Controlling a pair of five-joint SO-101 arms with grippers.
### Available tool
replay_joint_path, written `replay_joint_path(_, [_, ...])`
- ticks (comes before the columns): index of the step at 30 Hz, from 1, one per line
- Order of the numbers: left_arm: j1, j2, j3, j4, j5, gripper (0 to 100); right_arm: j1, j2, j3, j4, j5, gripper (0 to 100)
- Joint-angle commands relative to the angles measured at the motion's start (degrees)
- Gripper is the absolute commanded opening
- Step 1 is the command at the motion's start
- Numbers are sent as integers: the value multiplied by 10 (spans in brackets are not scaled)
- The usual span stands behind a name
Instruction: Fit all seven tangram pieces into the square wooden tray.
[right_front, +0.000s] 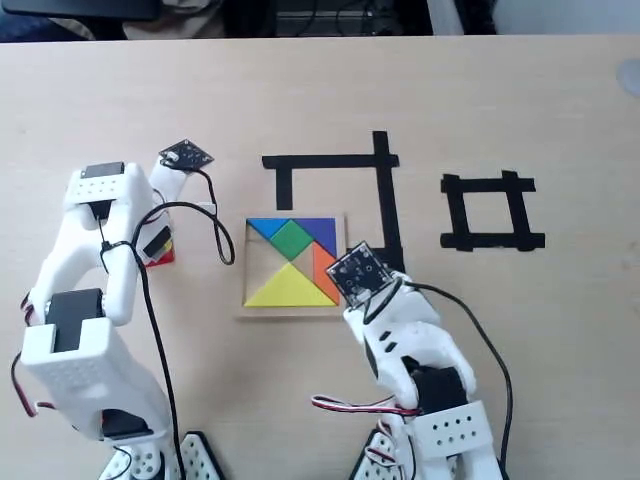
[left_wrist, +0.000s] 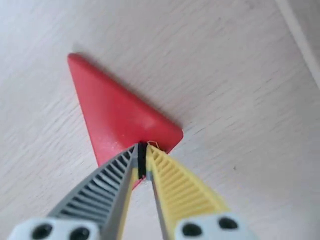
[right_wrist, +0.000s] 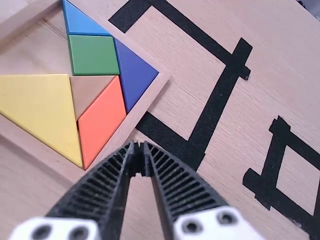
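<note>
Tray (right_front: 293, 312) sat at centre of the high view, mostly filled: yellow triangle (right_wrist: 37, 105), orange piece (right_wrist: 100, 120), green square (right_wrist: 92, 54) and blues seated. Its left section was bare wood, probably the slot for the red triangle (left_wrist: 117, 112), which lay flat on the table left of the tray. Left gripper (left_wrist: 142, 162) had its jaws closed, tips at the triangle's edge. Could not tell whether it pinched the piece or merely touched it. Right gripper (right_wrist: 137, 160) was clenched on nothing and held over the tray's right rim, likely parked clear.
</note>
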Motion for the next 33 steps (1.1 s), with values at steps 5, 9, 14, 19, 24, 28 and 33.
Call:
replay_joint_path(5, [12, -110, -43, 88, 23, 29, 6, -1, -1, 2, 5, 15])
replay_joint_path(9, [17, -176, -49, 108, 40, 30, 6, -1, -1, 2, 5, 15])
replay_joint_path(14, [-7, -173, -51, 105, 40, 30, 6, -1, -1, 2, 5, 15])
replay_joint_path(19, [-42, -86, -102, 105, 89, 212, 6, -1, -1, 2, 5, 15])
replay_joint_path(24, [-47, -20, -167, 125, 117, 366, 6, -1, -1, 2, 5, 15])
replay_joint_path(28, [-56, 40, -222, 125, 97, 362, 6, -1, -1, 2, 5, 15])
replay_joint_path(33, [-58, 168, -313, 147, 87, 363, 5, -1, -1, 2, 5, 15])
